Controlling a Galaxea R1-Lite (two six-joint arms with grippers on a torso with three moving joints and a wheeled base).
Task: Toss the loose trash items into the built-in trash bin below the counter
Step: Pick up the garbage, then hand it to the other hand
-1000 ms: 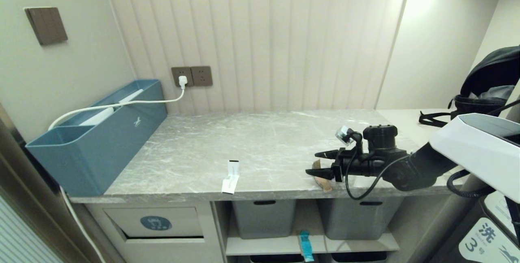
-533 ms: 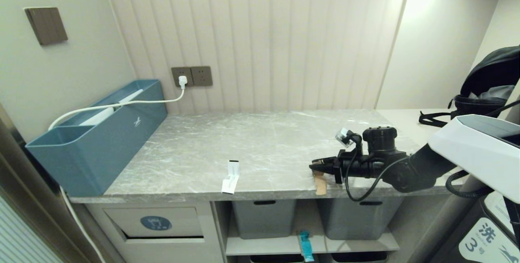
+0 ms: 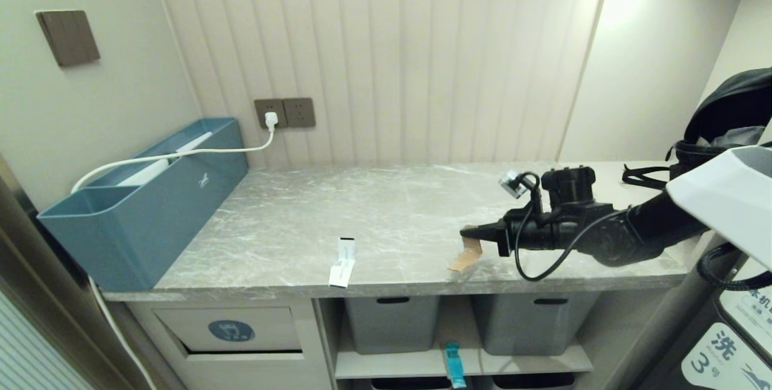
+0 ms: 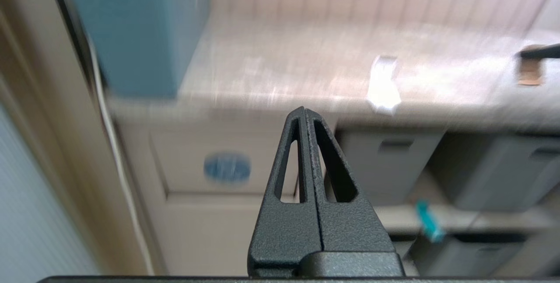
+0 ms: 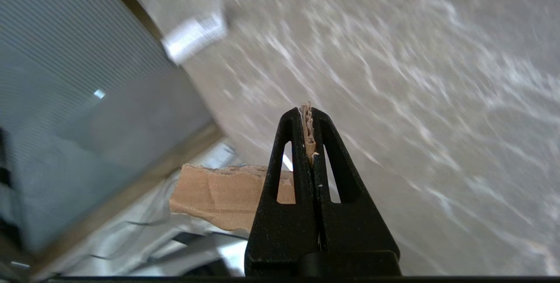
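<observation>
Right gripper (image 3: 467,233): over the right front part of the grey marble surface (image 3: 386,209), jaws clamped on one end of the tan cardboard piece (image 3: 465,255), which hung slanted from them, its lower end at or just above the slab.
Left gripper (image 4: 304,112): in front of the cabinet, jaws pressed together, empty.
White paper strip (image 3: 342,263): flat at the front edge, black end rearward.
Teal wrapper (image 3: 453,364): on the shelf below, between grey baskets (image 3: 392,323).
Trash bin flap (image 3: 231,330): beige, blue sticker, lower left.
</observation>
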